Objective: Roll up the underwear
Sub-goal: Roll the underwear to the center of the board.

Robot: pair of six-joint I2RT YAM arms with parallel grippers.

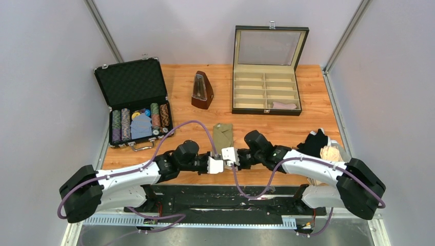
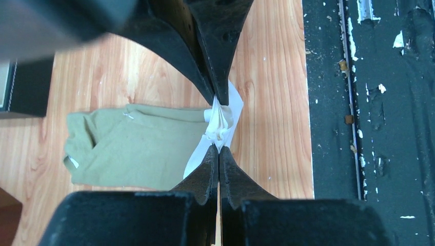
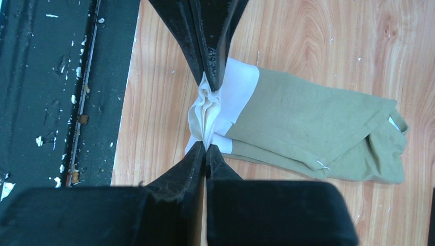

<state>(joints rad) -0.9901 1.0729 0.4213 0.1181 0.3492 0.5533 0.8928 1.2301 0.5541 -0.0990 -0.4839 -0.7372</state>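
Left wrist: underwear (image 2: 138,148) clamped.
My left end effector (image 2: 219,149) and right end effector (image 3: 206,147) both grip its waistband (image 3: 241,87).

Olive-khaki underwear (image 3: 318,123) with a white waistband (image 3: 241,87), right at the black tips of the left gripper (image 2: 218,124) and right gripper (image 3: 208,118). Table (image 3: 318,36) under them is orange woodgrain. Black underwear (image 1: 314,142) and cream-beige underwear (image 1: 330,152) sit to the right gripper's right.
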